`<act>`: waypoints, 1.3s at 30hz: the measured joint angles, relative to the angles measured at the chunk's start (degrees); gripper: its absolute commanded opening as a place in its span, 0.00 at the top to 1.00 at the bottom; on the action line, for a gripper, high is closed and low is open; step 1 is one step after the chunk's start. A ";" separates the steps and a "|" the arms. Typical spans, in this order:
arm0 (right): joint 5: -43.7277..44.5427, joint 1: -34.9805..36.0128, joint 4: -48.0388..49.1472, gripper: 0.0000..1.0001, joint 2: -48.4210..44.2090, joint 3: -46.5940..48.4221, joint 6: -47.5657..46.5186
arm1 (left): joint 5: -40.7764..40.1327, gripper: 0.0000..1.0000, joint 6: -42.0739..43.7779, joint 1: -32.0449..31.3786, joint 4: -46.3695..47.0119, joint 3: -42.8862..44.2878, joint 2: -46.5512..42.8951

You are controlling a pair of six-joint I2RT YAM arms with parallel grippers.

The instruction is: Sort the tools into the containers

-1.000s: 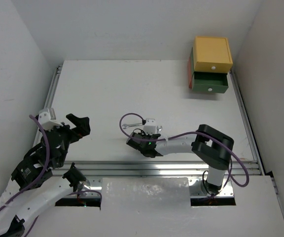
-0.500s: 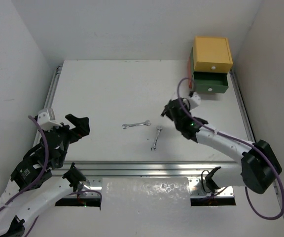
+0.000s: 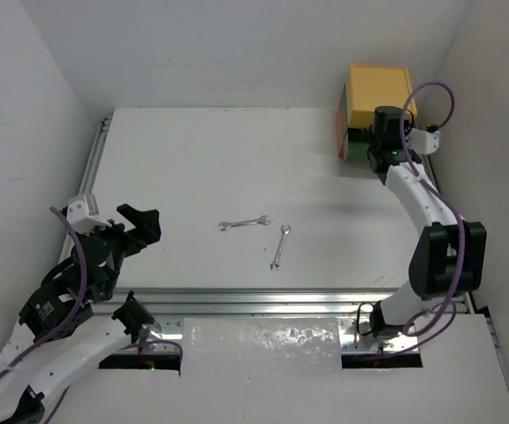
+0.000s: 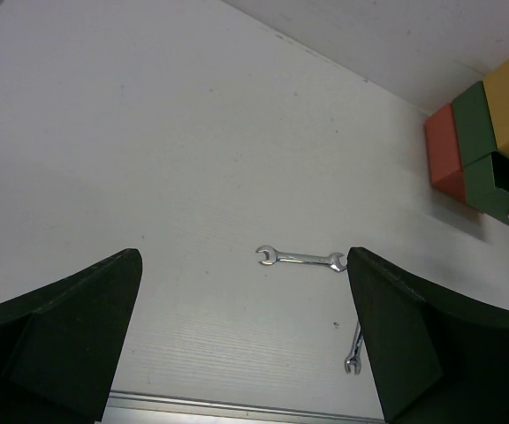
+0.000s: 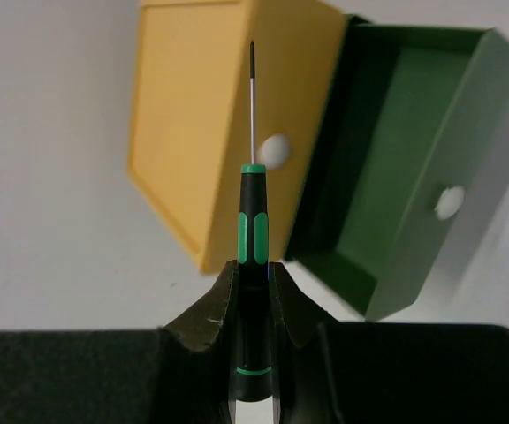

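Note:
My right gripper is shut on a thin black-green screwdriver, whose tip points across the front of the yellow drawer. To its right the green drawer stands pulled open. Seen from above, this gripper hovers over the stacked drawers at the far right, beside the yellow one. Two small silver wrenches lie mid-table. My left gripper stands open at the near left, and its wrist view frames one wrench between the fingers.
The orange-red drawer sits at the left of the stack, against the green one. A metal rail runs along the table's near edge. White walls close in on three sides.
My right arm has swung from the middle of the table, over the wrenches, out to the drawers at the far right, carrying the screwdriver. The left arm has not moved.

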 measured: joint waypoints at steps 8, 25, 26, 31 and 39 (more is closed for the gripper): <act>-5.92 -5.46 -1.01 0.97 11.21 6.29 -2.25 | 1.07 0.00 0.76 0.00 0.74 0.00 0.46; -11.41 -6.58 0.00 0.47 13.57 9.90 -5.62 | 2.29 0.00 1.62 0.00 1.60 -0.11 1.16; -12.24 -6.58 0.46 0.52 13.53 10.01 -6.49 | 2.29 0.00 1.62 0.00 1.60 -0.11 1.18; -15.85 -6.40 6.75 1.00 7.19 1.40 -8.83 | 2.32 0.00 1.62 0.00 1.62 -0.11 1.14; -18.32 -7.23 17.27 1.00 -6.86 -22.95 -10.29 | 2.36 0.00 1.64 0.00 1.64 -0.11 1.01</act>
